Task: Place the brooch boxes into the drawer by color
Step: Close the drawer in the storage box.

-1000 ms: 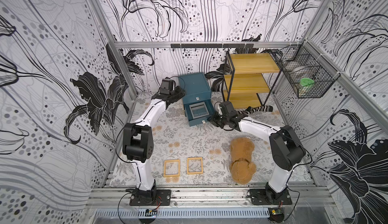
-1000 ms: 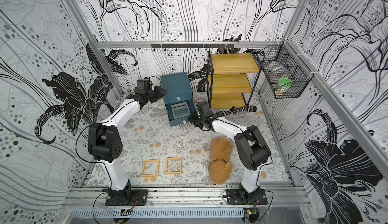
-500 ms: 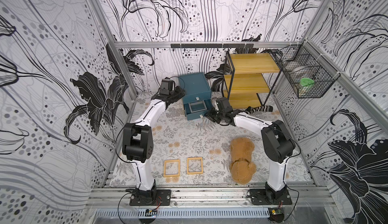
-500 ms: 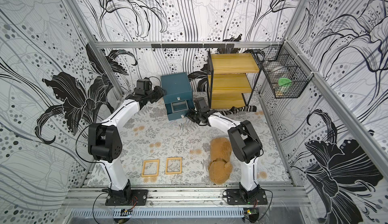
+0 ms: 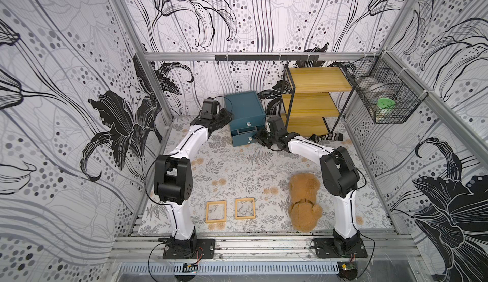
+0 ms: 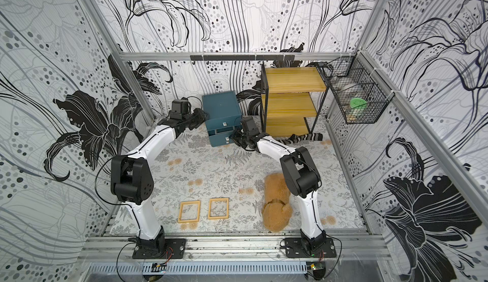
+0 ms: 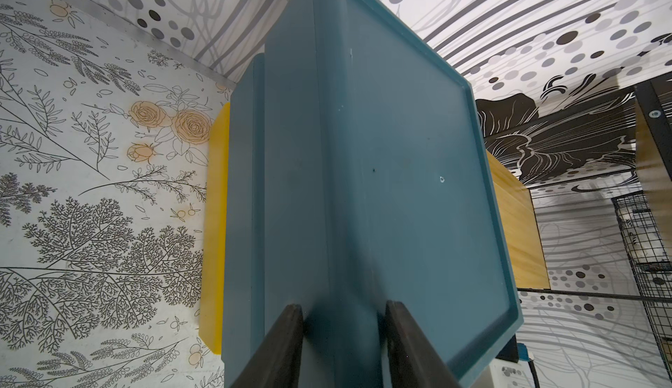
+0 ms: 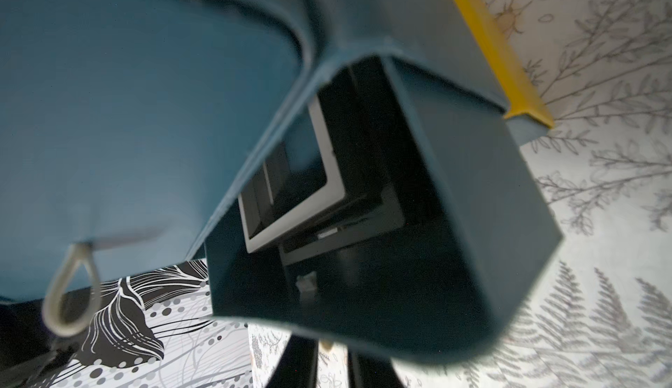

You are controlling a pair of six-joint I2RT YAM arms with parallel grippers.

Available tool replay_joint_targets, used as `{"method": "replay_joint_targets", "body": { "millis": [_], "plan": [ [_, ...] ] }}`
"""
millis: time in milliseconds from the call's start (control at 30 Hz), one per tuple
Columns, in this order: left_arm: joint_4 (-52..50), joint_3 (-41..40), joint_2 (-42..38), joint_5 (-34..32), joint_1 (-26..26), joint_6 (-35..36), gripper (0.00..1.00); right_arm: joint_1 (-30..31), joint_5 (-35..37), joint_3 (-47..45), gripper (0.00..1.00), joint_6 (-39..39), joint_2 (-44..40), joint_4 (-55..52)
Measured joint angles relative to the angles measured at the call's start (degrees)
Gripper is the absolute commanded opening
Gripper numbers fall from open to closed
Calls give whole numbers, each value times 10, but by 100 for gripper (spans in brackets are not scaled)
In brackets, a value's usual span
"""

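The teal chest (image 5: 244, 106) stands at the back of the mat. Its middle drawer (image 5: 243, 130) sticks out a little. Inside that drawer, the right wrist view shows grey brooch boxes (image 8: 332, 171) lying flat. My right gripper (image 5: 258, 137) (image 8: 327, 353) is at that drawer's front, fingers nearly together on its small pull. My left gripper (image 5: 227, 115) (image 7: 343, 308) is open, its fingertips (image 7: 291, 317) pressed against the chest's left upper edge. Two yellow-tan brooch boxes (image 5: 216, 211) (image 5: 245, 208) lie side by side near the front of the mat.
A brown teddy bear (image 5: 303, 201) lies front right by the right arm's base. The yellow shelf rack (image 5: 314, 101) stands right of the chest, with a striped sock (image 5: 327, 136) at its foot. A wire basket (image 5: 385, 101) hangs on the right wall. A yellow plate (image 7: 214, 222) lies under the chest.
The middle drawer has slid from far out to almost fully in. My right gripper moved back toward the chest with it. The left arm has stayed still.
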Motion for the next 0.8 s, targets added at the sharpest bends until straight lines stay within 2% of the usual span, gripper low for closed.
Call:
{"method": "replay_joint_targets", "body": {
  "millis": [800],
  "plan": [
    [2,-7,-5,2,0,-2,41,-6,4,47,19,87,57,59]
  ]
}}
